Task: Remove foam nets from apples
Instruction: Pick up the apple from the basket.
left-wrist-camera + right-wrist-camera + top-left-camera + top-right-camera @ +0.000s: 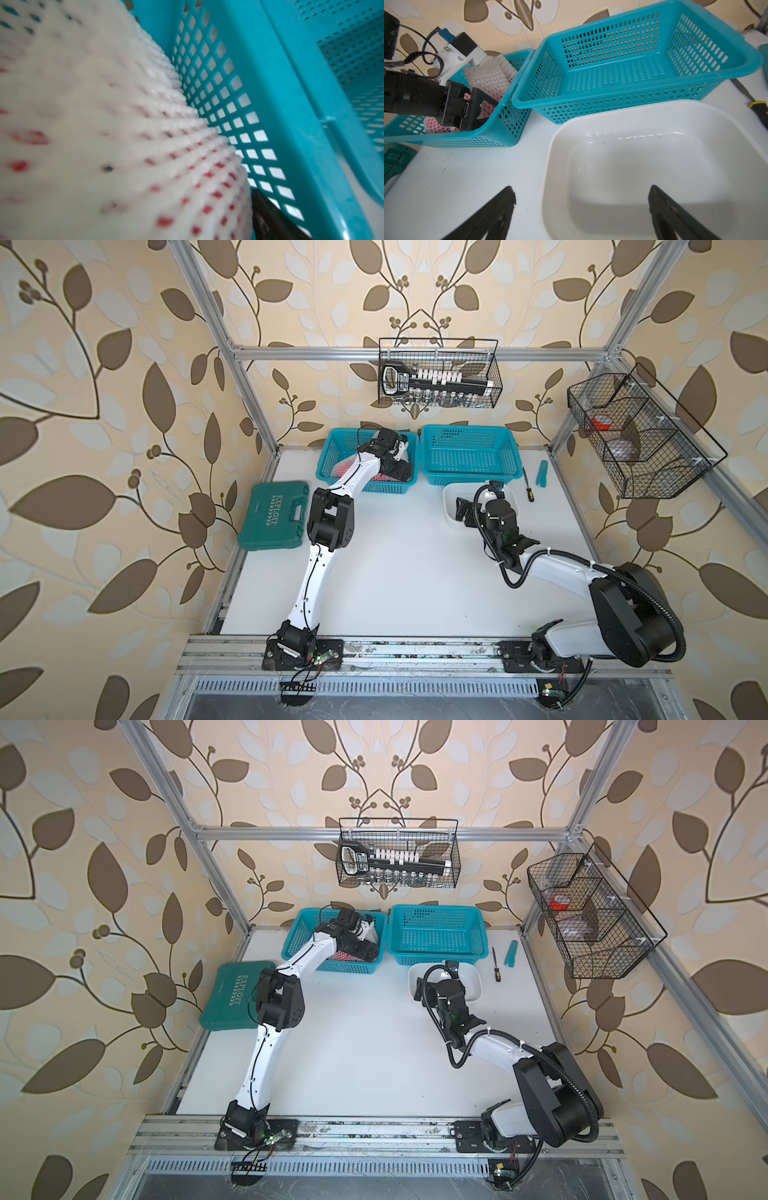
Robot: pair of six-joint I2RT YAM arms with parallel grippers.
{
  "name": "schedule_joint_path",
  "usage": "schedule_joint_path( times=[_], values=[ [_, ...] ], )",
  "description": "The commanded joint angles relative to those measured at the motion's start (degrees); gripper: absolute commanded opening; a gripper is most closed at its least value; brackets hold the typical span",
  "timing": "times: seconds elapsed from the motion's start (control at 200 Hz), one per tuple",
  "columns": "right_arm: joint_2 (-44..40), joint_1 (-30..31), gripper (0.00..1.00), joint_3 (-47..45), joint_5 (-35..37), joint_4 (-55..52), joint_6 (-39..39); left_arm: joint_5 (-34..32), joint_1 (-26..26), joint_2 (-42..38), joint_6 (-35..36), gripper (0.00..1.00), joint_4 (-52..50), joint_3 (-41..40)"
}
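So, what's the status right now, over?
Left gripper down in basket, jaws astride a netted apple, grip unclear. Right gripper open over tray edge. Nets still on; basket wall crowds the grab.

Both top views look down from above the 6 o'clock edge of the table [407, 572], the left wrist camera sits close against a foam net [104, 124] in the 11 o'clock basket [259, 83], and the low right wrist camera, facing 12, shares that basket.
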Motion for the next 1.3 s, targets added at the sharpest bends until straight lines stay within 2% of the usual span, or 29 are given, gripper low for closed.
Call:
schedule_joint_path(
  times=[0.0,0.19,0.355,0.76,1.07,1.185,1.23,1.295],
  values=[
    [0.85,-0.40,1.00,0.58,0.77,-0.42,0.81,0.81,0.30,1.03,0.25,0.70,-0.61,1.60],
    [0.98,-0.75,1.00,0.57,0.52,-0.42,1.09,0.79,0.30,-1.22,0.52,0.54,-0.22,0.01],
    [0.94,-0.72,0.99,0.54,0.34,-0.42,1.25,0.59,0.30,-3.95,1.07,0.50,-0.50,-0.40],
    [0.76,-0.79,1.00,0.47,0.21,-0.42,1.41,2.90,0.30,-14.99,1.10,0.48,0.27,-3.89],
    [0.72,-0.85,0.99,0.41,0.30,-0.34,1.52,5.38,0.27,-22.00,-0.23,0.47,-3.04,-5.44],
    [0.93,-0.85,1.00,0.31,0.16,0.01,1.86,7.07,-0.30,-28.19,-3.04,0.45,-2.96,-10.88],
    [1.10,-0.83,1.00,0.20,0.09,0.03,2.02,6.95,-0.93,-31.93,-4.12,0.44,-1.16,-15.62],
    [1.18,-0.90,0.99,0.28,-0.01,0.03,2.19,6.12,-2.58,-38.25,-6.12,0.44,2.93,-26.59]
  ],
)
